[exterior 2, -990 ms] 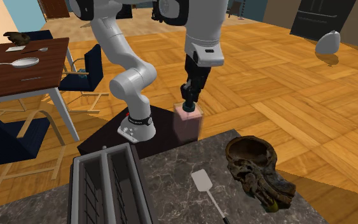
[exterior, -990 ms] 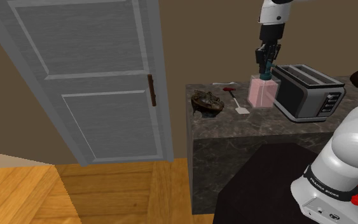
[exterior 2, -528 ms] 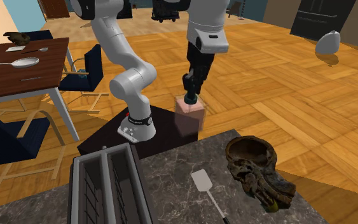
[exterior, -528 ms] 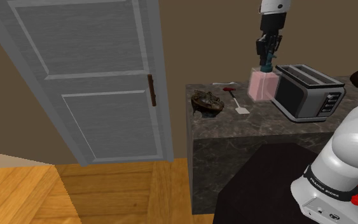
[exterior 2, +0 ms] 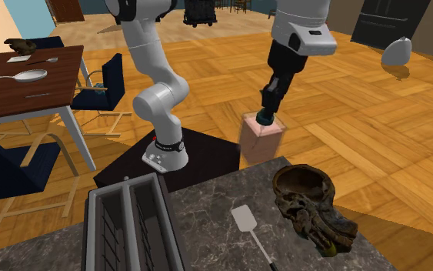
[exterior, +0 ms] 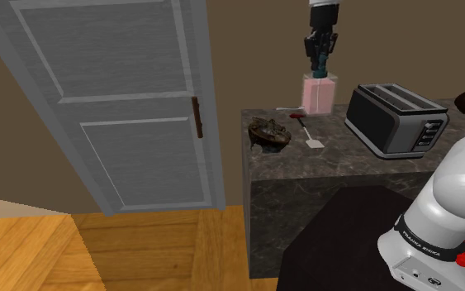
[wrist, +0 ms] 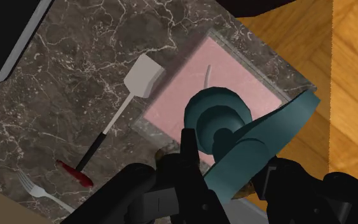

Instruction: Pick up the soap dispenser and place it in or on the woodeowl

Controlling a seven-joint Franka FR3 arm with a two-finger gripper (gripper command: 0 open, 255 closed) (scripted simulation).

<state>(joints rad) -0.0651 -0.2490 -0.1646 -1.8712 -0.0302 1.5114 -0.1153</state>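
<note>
All-black two-finger gripper (exterior: pixel 320 59) clamps the teal pump (wrist: pixel 219 121) of a pink square soap dispenser (exterior: pixel 319 95); it hangs directly beneath, clear of the dark marble counter (exterior: pixel 342 155).

Dispenser: the square pink soap dispenser (wrist: pixel 234 76) hanging under the jaws has a smooth, translucent body. Its teal pump head (wrist: pixel 212 118), clasped between them, looks like glossy plastic.
Gripper: the all-black gripper (wrist: pixel 229 162) is matt.
Counter: the dark stone counter (wrist: pixel 50 108) beneath the jaws is polished and white-veined.
Spatula: the pale-bladed, black-handled spatula (wrist: pixel 142 76) near the jaws is smooth and matt.
Bowl: the dark brown wooden bowl (exterior 2: pixel 307 196), off to one side of the jaws, is rough and gnarled.
Toaster: the grey toaster (exterior: pixel 391 120), apart from the jaws, looks like brushed metal.
</note>
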